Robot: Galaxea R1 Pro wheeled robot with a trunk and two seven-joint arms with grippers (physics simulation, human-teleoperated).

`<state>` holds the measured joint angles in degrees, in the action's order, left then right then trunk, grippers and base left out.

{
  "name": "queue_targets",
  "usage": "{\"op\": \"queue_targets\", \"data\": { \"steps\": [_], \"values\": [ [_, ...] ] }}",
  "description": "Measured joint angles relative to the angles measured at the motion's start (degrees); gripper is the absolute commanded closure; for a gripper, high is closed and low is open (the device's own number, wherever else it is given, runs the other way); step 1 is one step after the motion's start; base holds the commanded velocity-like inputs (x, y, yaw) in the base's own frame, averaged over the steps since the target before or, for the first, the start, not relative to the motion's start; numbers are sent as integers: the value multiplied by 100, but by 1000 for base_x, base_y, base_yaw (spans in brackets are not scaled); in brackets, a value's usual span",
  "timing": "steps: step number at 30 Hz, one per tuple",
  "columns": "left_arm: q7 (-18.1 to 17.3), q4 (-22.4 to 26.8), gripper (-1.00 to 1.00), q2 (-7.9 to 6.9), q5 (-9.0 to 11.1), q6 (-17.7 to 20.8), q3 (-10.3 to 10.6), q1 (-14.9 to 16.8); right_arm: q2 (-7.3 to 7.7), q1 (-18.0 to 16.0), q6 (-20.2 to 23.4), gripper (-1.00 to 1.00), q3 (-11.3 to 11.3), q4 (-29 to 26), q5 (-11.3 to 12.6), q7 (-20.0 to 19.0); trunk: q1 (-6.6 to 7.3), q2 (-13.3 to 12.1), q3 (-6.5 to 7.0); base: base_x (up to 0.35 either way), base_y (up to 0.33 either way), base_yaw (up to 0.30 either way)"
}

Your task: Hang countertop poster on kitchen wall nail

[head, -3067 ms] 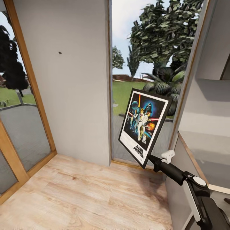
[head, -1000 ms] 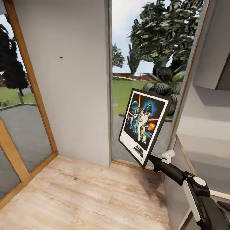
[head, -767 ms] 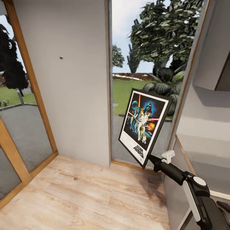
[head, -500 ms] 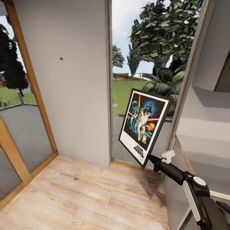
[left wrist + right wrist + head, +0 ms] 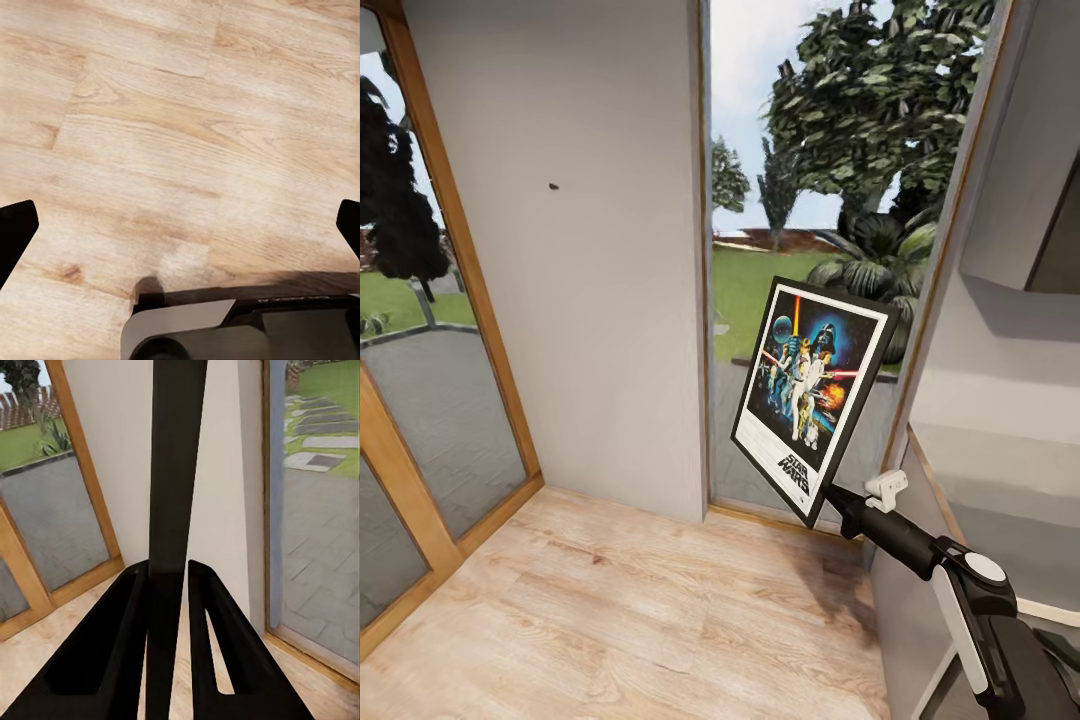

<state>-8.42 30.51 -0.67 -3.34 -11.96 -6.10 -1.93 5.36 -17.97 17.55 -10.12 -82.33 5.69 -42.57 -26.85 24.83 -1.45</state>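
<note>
The Star Wars poster (image 5: 810, 395) hangs in the air at the middle right of the head view, tilted, with its artwork facing me. My right gripper (image 5: 830, 503) is shut on its lower corner. In the right wrist view the poster's black edge (image 5: 174, 472) runs straight up between the two dark fingers (image 5: 120, 645), which clamp it. A wall nail (image 5: 552, 186) is a dark speck on the pale wall panel, up and left of the poster. My left gripper (image 5: 180, 232) is open, with its fingertips (image 5: 13, 229) far apart above the wooden floor.
The pale wall panel (image 5: 590, 260) stands between a wood-framed glass door (image 5: 420, 330) on the left and a tall window (image 5: 790, 180) showing trees. Grey cabinets (image 5: 1000, 330) close in on the right. Wooden floor (image 5: 620, 610) stretches in front of me.
The view has drifted slightly, so the nail and wall sit a little lower and to the right in the picture. The poster and right arm keep the same pose.
</note>
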Motion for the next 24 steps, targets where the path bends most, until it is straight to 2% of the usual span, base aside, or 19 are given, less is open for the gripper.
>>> {"op": "queue_targets", "data": {
  "steps": [5,24],
  "values": [
    [0,1,-100,0,0,1,0,3,0,-2,0,100,0,3,0,3,109,-197,85,0,0,0],
    [0,1,-100,0,0,-5,-3,1,0,-1,-8,100,1,6,-1,17,110,-199,85,0,0,0]
  ]
}}
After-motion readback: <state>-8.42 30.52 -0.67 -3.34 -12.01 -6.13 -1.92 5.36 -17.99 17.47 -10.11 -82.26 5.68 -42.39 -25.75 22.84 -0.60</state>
